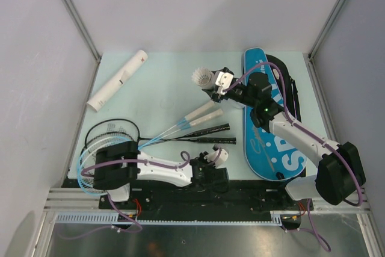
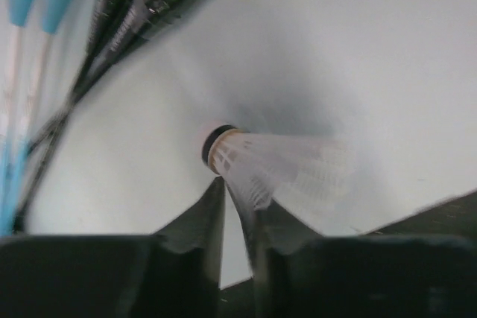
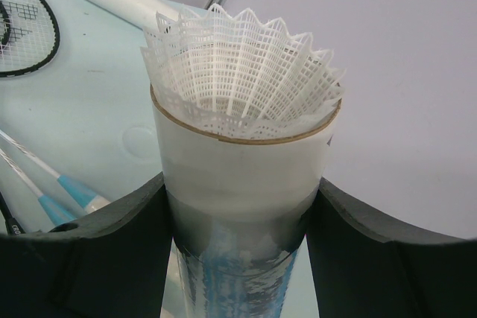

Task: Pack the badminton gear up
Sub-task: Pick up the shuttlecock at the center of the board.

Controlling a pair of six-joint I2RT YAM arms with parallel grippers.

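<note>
Right gripper point(image 3: 238, 217) clasps the long white tube point(image 3: 242, 158) upright, far centre, a white mesh shuttlecock point(image 3: 238, 72) in its mouth. Left gripper point(image 2: 237, 210), jaws narrow, meets the loose white black-banded shuttlecock point(image 2: 279, 165), near centre; whether it grips, we cannot tell. We would pinch the skirt lightly, cork leading.

Bag point(image 1: 274, 154) on the right, rackets point(image 1: 180, 129) left of it, lying tube point(image 1: 118, 80) behind them — shuttlecock point(image 3: 242, 80) in the upright tube point(image 3: 238, 176)

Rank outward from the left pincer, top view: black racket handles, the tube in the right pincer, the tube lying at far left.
1. Black racket handles, just beyond the left pincer.
2. Held tube, mid-table, upright in the right pincer.
3. Lying tube, far-left corner.
</note>
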